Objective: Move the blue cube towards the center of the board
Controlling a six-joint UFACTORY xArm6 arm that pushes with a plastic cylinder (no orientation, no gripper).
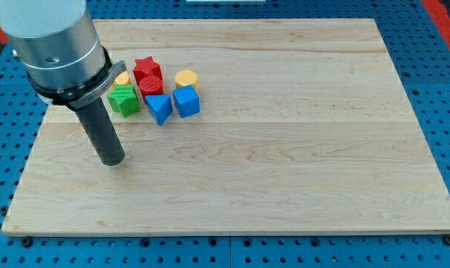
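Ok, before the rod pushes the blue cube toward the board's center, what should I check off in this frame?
1. Target found: blue cube at the view's right edge of the cluster. Ok.
2. Path to center clear of blocks. Ok.
3. My tip placed behind the cube for the push: it sits to the lower left, apart from every block. Not ok.
4. Neighbours clear: blue triangular block close on the cube's left, yellow block just above; contact cannot tell.
5. Green block lies off the line between tip and cube. Ok.
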